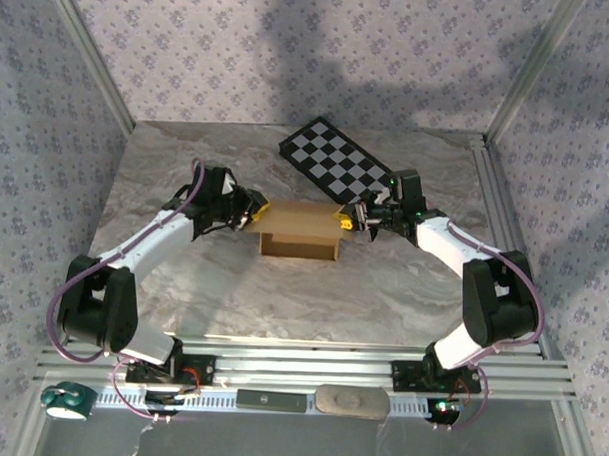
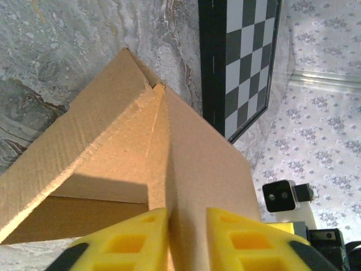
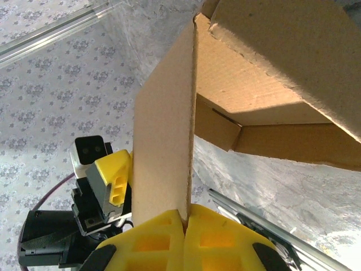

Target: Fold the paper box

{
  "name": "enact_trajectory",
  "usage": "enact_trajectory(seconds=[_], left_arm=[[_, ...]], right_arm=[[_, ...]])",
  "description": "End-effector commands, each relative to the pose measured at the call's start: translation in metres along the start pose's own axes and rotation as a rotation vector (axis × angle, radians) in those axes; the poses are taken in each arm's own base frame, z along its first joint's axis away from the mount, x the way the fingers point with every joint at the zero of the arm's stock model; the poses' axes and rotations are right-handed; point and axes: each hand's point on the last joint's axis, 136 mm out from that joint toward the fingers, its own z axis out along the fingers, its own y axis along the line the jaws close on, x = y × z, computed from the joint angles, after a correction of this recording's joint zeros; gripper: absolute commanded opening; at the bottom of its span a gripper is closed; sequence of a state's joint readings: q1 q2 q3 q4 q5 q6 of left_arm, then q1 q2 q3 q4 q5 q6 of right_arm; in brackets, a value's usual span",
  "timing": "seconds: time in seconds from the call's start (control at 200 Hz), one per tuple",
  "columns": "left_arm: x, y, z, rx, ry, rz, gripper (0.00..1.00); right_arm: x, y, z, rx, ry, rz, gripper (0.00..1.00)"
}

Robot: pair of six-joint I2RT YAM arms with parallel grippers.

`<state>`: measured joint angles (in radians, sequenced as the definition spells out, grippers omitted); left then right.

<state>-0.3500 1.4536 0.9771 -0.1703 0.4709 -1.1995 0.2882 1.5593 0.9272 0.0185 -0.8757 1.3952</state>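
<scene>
Handling the paper box [image 1: 299,236] calls for light pressure. Judged from its thin corrugated tan walls, it is light, stiff across each panel and weak along its creases, and a hard pinch would likely dent it. It stands at the middle of the table [image 1: 282,299] as a box with its lid partly open, just in front of the checkered board [image 1: 337,161]. The recommended hold is on the lid's side edges, one arm per side, which leaves the creases free to fold.

Left gripper [image 1: 253,212]: positioned at the box's left end. In the left wrist view its yellow fingers [image 2: 132,240] straddle the lid's left edge, one on each side, with a narrow gap between them. The left-hand pad lies against the lid's edge. The pair does not yet clamp the card.

Right gripper [image 1: 345,220]: positioned at the box's right end. In the right wrist view its fingers [image 3: 225,240] are pressed together on the right edge of the lid, pinching the card between the pads.
</scene>
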Motion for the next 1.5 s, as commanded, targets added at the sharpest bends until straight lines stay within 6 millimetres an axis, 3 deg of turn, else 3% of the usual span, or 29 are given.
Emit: enact_trajectory(seconds=[0.0, 0.085, 0.24, 0.325, 0.595, 1.064, 1.499], left_arm=[[0.016, -0.021, -0.006, 0.064, 0.048, 0.026, 0.16], [0.017, -0.007, 0.001, 0.040, 0.052, 0.021, 0.10], [0.013, 0.016, 0.013, -0.025, 0.047, 0.031, 0.08], [0.010, 0.031, 0.020, -0.076, 0.047, 0.050, 0.14], [0.008, 0.067, 0.029, -0.184, 0.047, 0.085, 0.19], [0.021, 0.097, 0.026, -0.301, 0.066, 0.167, 0.21], [0.024, 0.103, 0.026, -0.335, 0.050, 0.185, 0.21]], right_arm=[[0.007, -0.003, 0.003, 0.002, 0.023, -0.013, 0.00], [0.004, -0.011, 0.007, 0.014, 0.022, -0.011, 0.00], [-0.006, -0.029, 0.016, 0.048, 0.006, -0.024, 0.00], [-0.009, -0.037, 0.021, 0.067, 0.003, -0.041, 0.00], [-0.014, -0.061, 0.027, 0.156, 0.003, -0.066, 0.00], [-0.013, -0.094, 0.022, 0.320, -0.011, -0.115, 0.01], [-0.009, -0.108, 0.010, 0.468, -0.015, -0.186, 0.24]])
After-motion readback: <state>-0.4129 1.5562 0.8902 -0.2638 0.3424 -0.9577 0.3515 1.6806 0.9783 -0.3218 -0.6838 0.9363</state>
